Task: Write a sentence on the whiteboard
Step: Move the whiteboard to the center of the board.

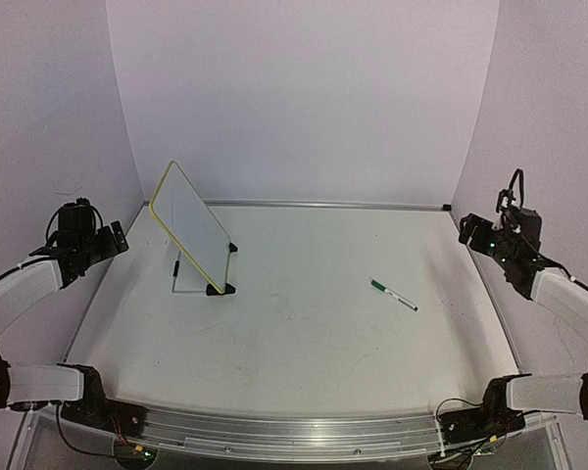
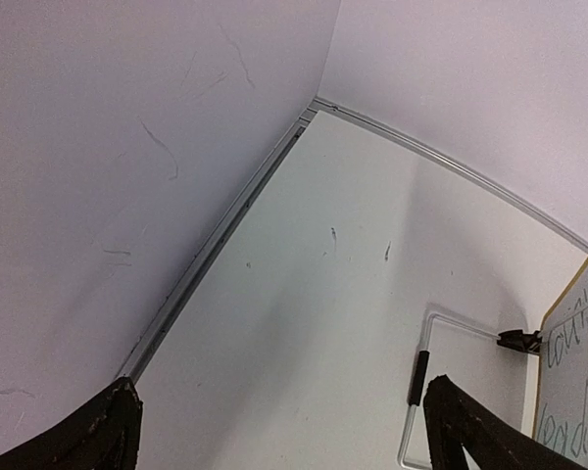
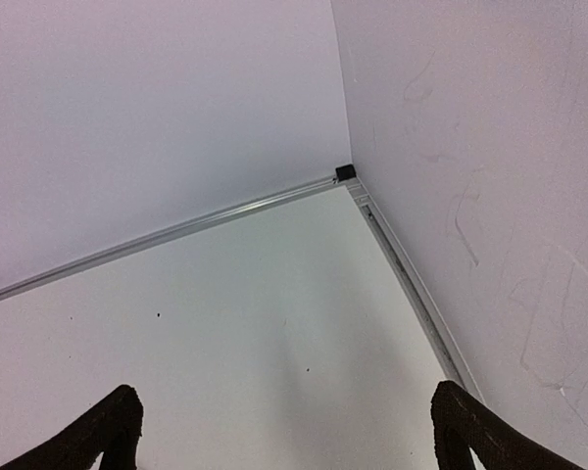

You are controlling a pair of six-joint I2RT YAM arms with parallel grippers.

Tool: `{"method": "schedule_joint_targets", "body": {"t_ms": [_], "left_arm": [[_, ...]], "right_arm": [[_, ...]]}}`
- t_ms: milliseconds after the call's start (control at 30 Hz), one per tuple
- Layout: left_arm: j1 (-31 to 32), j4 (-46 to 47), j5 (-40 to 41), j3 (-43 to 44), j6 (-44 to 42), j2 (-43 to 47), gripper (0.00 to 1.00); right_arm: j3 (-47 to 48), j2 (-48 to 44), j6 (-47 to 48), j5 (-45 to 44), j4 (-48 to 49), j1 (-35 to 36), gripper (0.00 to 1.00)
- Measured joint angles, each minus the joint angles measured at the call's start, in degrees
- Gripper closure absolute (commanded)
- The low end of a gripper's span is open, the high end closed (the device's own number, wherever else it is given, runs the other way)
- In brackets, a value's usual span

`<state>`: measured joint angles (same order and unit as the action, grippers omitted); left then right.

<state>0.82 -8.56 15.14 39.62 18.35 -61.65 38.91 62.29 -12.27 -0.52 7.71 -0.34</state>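
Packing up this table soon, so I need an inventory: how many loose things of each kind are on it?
whiteboard: 1
wire stand: 1
pen: 1
Total: 3

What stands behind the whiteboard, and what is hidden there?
A wire stand with black feet props the whiteboard from behind; its loop rests on the table. The board covers part of the loop.

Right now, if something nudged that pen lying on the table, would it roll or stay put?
Probably rolls: the pen looks slim and round, lying flat on the smooth table. Being so thin, it is likely light and may skid.
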Motion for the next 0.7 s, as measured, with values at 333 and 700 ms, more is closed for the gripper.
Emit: {"method": "schedule_joint_targets", "body": {"t_ms": [333, 700], "left_arm": [[-0.02, -9.13, -2.08, 8.31, 1.32, -6.53, 0.0], [-0.02, -9.63, -20.77, 26.37, 3.57, -36.58, 0.28]], "right_arm": [[4.05, 1.83, -0.8, 5.93, -4.94, 0.02, 0.02], [6.76, 3.98, 0.68, 9.66, -11.29, 3.33, 0.02]]}}
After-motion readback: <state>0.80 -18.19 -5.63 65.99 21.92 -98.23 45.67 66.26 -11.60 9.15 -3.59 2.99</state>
